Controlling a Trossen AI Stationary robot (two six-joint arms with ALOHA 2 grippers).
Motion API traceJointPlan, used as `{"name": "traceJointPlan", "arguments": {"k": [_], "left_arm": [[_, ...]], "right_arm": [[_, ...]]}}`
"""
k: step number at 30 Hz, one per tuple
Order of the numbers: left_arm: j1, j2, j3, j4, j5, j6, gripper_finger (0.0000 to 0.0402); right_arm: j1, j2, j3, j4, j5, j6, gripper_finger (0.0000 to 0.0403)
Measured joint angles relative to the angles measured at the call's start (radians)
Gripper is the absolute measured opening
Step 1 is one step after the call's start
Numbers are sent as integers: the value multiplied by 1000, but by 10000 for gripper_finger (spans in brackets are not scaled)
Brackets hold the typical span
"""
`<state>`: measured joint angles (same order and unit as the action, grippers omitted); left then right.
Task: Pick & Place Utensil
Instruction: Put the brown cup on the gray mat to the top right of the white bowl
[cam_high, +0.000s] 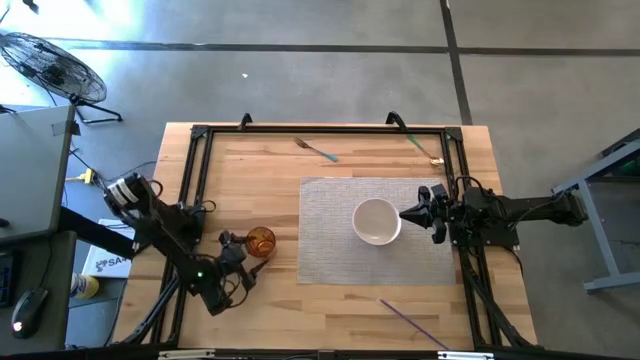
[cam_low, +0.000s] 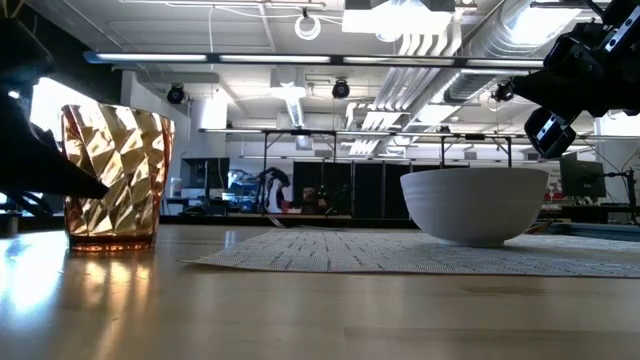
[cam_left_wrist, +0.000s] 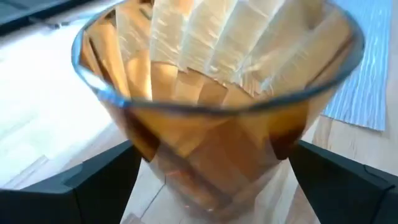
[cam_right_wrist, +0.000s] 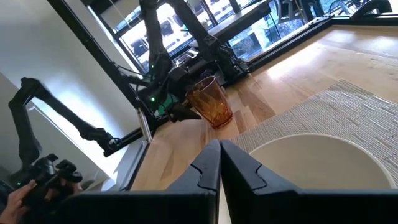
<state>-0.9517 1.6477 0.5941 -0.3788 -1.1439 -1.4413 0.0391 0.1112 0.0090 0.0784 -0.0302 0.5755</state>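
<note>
An amber faceted cup stands upright on the wood, left of a grey placemat. My left gripper comes from the table's left and is open around the cup. A white bowl sits on the placemat. My right gripper is shut on nothing and hovers just above the bowl's right rim. A silver fork, a green-gold utensil and a purple utensil lie flat on the table. My left gripper is open around the cup's lower wall, one finger on each opposite side. The fingers come level from the table's left. The cup stands upright with its base on the table.
A black frame runs along the left, far and right edges of the work area. The fork lies near the far edge, the purple utensil near the near edge. Bare wood lies between the cup and the placemat.
</note>
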Motion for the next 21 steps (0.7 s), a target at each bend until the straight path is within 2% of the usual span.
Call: {"name": "traceJointPlan", "arguments": {"k": [6,21], "left_arm": [[2,108,-2,70,-78,-47,400],[16,257,-1,365,-265,111,400]], "right_arm": [[0,0,0,0,0,0,5],[0,0,0,0,0,0,5]]}}
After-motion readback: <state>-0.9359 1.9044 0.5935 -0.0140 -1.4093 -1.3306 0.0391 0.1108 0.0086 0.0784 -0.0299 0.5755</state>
